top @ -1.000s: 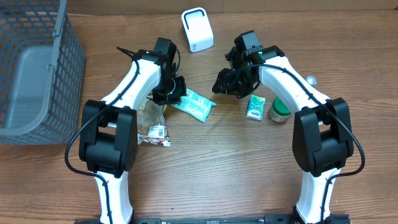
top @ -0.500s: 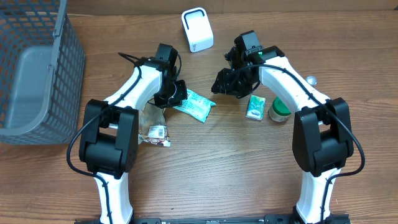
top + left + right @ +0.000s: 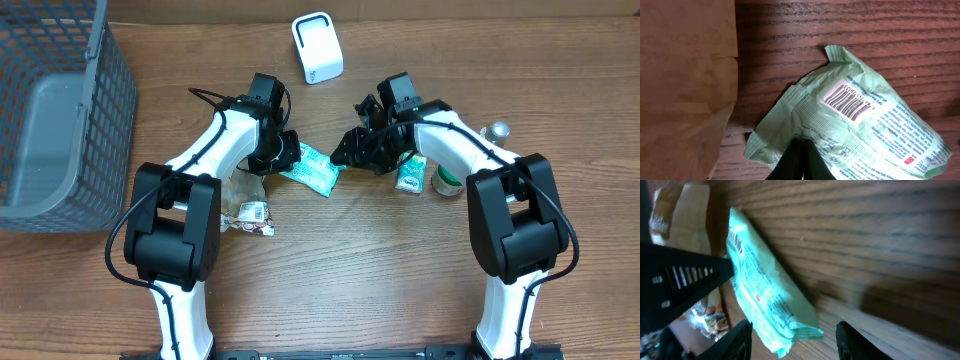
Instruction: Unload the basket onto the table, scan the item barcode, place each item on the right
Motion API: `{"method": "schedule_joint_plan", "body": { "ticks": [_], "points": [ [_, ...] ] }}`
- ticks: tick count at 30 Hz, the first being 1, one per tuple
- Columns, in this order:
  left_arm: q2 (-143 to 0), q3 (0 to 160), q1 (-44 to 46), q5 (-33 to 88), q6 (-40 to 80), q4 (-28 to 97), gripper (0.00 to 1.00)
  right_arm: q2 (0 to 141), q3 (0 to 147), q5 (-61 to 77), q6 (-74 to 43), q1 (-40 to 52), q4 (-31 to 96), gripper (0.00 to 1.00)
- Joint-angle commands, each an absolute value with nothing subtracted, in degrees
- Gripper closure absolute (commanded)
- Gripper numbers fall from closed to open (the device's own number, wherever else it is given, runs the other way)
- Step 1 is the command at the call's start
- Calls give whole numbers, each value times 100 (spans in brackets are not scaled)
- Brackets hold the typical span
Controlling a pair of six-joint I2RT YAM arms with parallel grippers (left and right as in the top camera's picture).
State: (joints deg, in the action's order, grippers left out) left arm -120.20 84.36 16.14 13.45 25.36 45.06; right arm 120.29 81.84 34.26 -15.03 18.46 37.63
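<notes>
At mid-tabletop (image 3: 380, 270), the green packet (image 3: 318, 168) lay flat, its left end pressed down under the closed left hand (image 3: 797, 160); the right hand (image 3: 795, 339) hovered parted beside it. It seemed light, crinkly, slippery film, best held by its sealed edges, barcode (image 3: 847, 102) unobscured toward the white scanner (image 3: 317, 47) beyond.

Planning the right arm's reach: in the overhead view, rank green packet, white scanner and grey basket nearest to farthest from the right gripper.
1. green packet, just beside the right gripper
2. white scanner, top centre
3. grey basket, far left
</notes>
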Motion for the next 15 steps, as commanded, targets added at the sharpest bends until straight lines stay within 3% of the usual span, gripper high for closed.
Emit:
{"method": "schedule_joint_plan", "body": {
  "ticks": [1, 15],
  "points": [
    [-12189, 8180, 1669, 1142, 2598, 4558, 96, 11970, 7937, 3938, -1542, 1841, 3496, 49],
    [-12189, 8180, 1669, 1142, 2598, 4558, 96, 11970, 7612, 4128, -1824, 1988, 2722, 49]
  ]
}}
